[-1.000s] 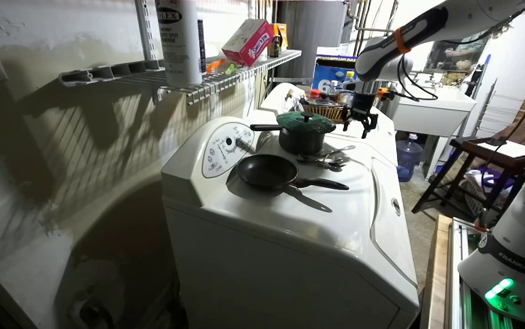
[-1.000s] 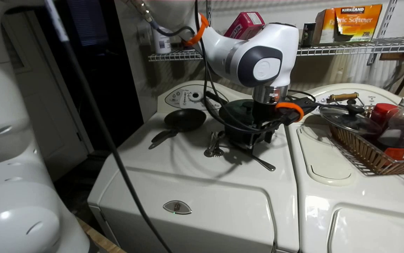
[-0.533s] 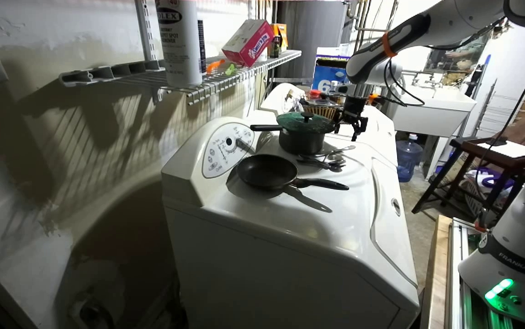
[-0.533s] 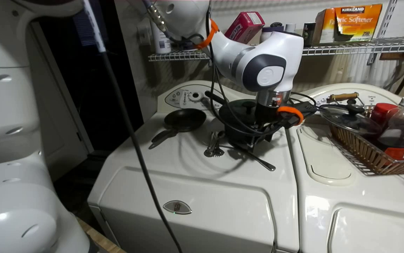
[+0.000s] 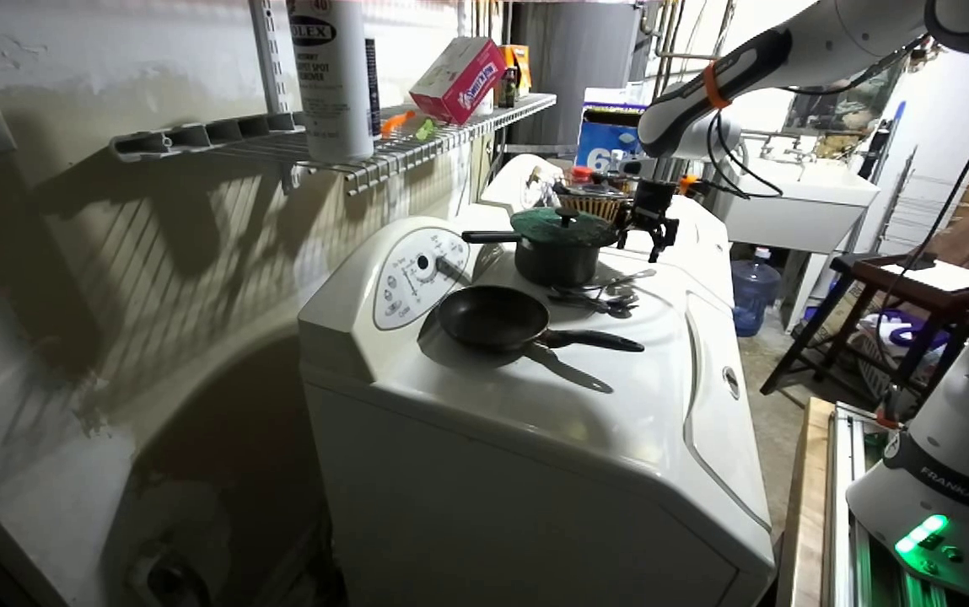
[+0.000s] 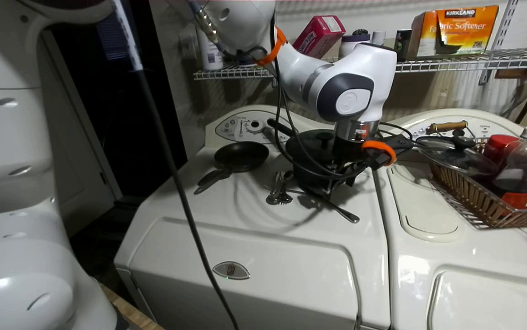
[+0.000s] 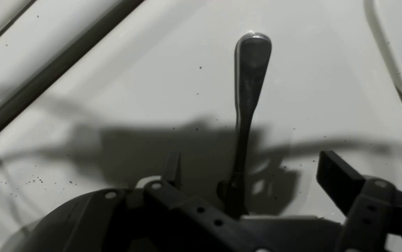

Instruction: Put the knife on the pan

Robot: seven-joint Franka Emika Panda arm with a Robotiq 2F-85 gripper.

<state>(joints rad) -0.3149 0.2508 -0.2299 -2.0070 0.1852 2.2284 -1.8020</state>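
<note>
Lowering my gaping pincer [image 7: 250, 162] onto the knife [image 7: 246, 112] could bump the pot [image 5: 556, 260], nine o'clock in an exterior view.

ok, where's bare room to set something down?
Bare: white top between round black frying pan and oval silver badge; also in front of brown slatted basket. Crowded: beside the dark green-lidded pot, with silver utensils and black gripper.
</note>
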